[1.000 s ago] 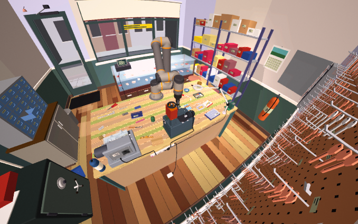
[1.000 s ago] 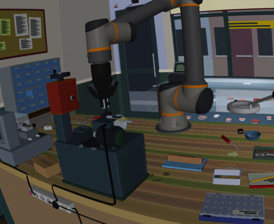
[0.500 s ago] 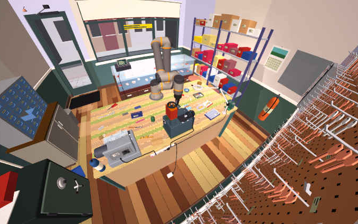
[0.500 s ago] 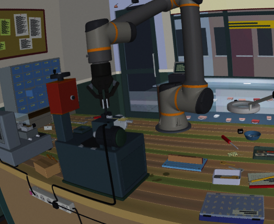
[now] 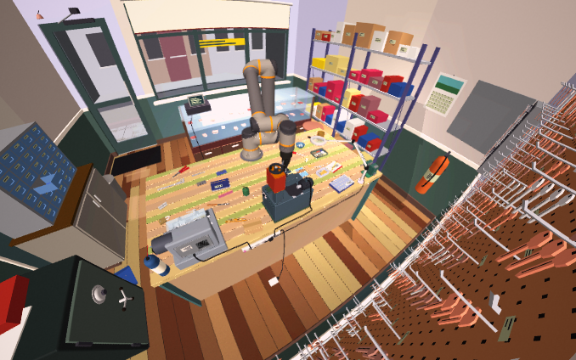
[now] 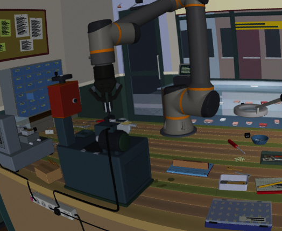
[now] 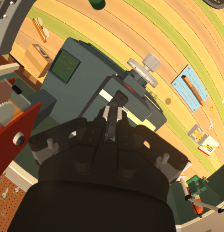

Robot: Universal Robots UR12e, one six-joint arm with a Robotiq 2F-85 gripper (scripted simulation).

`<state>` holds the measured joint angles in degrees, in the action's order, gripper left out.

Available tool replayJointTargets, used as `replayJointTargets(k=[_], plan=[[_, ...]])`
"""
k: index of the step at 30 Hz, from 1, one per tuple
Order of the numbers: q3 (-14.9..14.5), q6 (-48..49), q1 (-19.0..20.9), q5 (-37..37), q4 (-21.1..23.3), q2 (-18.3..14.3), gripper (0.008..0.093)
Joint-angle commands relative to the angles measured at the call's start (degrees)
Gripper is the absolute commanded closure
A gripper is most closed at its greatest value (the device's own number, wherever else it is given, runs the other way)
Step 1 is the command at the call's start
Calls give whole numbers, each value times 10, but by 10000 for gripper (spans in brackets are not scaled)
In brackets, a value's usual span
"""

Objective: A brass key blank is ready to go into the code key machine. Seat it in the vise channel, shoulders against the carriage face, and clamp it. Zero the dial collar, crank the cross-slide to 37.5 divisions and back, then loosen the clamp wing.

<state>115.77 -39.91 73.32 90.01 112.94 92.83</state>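
Observation:
The dark clamp wing (image 7: 116,105) stands on top of the vise carriage (image 7: 123,96) of the code key machine (image 6: 102,159), between my fingers. The toothed dial collar (image 7: 141,72) and its knurled crank knob (image 7: 151,62) stick out from the carriage's far side. The machine's red cutter housing (image 6: 64,98) rises to the left of the carriage. The brass key blank is hidden under my hand. My gripper (image 7: 112,114) points straight down over the carriage (image 6: 107,107) and is closed around the clamp wing.
A grey key duplicator (image 6: 8,143) sits at the bench's left end, with a small cardboard box (image 6: 48,172) beside it. A blue plate with a wooden block (image 6: 190,167), a tray (image 6: 233,182) and a blue case (image 6: 238,213) lie to the right.

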Motion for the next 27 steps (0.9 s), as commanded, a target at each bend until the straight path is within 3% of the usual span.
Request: replayJointTargets(k=[1,27], plan=[[-1,-4,0,0,0,0,934],[-1,-34,0,0,0,0,934]])
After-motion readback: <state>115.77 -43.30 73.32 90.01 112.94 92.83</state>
